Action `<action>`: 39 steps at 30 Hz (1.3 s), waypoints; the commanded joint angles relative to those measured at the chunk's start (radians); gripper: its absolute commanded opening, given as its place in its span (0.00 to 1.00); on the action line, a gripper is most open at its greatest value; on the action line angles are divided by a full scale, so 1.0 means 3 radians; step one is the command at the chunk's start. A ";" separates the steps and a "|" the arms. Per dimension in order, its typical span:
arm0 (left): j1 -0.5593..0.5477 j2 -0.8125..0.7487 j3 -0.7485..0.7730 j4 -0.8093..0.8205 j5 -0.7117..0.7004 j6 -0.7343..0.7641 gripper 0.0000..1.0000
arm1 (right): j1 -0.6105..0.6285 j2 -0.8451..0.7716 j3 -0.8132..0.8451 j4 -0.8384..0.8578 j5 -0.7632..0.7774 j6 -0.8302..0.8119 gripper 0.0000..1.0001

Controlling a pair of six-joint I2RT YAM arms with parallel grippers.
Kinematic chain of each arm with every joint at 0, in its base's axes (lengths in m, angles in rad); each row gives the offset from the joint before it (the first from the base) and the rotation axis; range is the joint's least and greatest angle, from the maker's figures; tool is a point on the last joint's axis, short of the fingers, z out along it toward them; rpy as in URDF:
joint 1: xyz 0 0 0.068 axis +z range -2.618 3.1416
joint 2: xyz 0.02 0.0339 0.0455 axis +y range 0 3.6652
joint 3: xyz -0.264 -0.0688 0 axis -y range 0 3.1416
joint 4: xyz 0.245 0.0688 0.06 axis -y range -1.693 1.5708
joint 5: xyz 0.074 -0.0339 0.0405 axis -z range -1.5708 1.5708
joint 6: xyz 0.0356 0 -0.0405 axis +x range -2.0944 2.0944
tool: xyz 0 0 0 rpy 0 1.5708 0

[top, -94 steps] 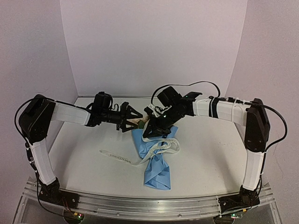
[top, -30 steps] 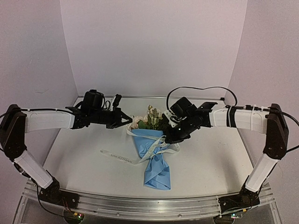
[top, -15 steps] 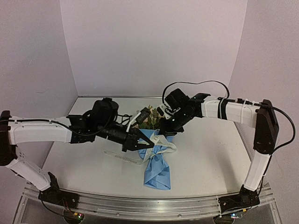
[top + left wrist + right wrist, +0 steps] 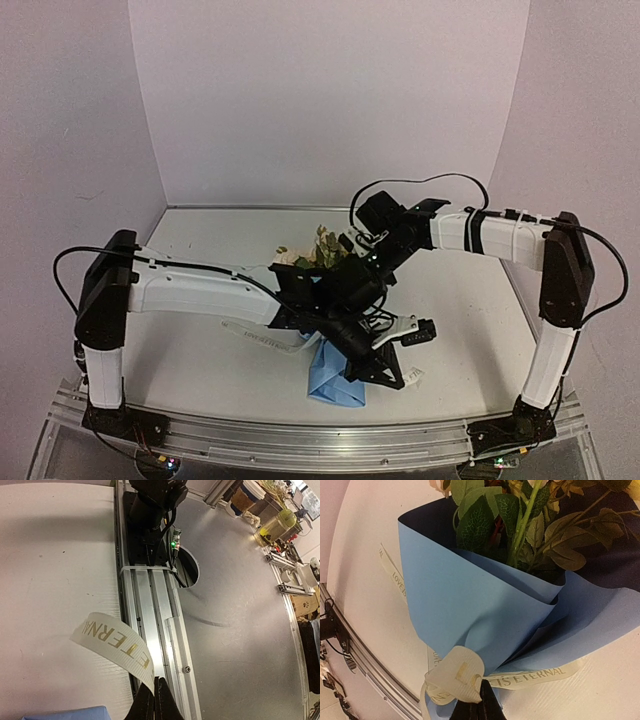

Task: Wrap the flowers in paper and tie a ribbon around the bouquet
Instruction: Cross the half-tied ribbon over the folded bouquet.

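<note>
my l gripper (image 4: 155, 700) is pinched shut on the ribbon (image 4: 112, 640) near its end, w/ gold letters "eterna" readable, over the table (image 4: 470, 320) just by the bouquet. the bouquet (image 4: 325, 382) lies mid-table: flowers (image 4: 520, 520) in a blue paper (image 4: 470, 610) cone. ribbon at the cone's narrow end reads "is eternal", another stretch "love". my r gripper (image 4: 476, 707) is clamped shut on the ribbon loop there.
</note>
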 commanded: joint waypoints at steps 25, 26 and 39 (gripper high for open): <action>0.0643 -0.1357 -0.1718 0.2370 -0.0664 -0.1578 0.46 | 0.0095 -0.0398 -0.0156 -0.0071 0.0007 -0.0074 0.00; 0.0730 -0.1457 -0.1795 0.2308 -0.0735 -0.1595 0.45 | 0.0116 -0.0404 -0.0155 -0.0065 0.0017 -0.0079 0.00; 0.1290 -0.1483 -0.1945 0.1699 -0.0662 -0.1286 0.39 | 0.0342 -0.0568 -0.0198 0.0090 0.0099 -0.0113 0.00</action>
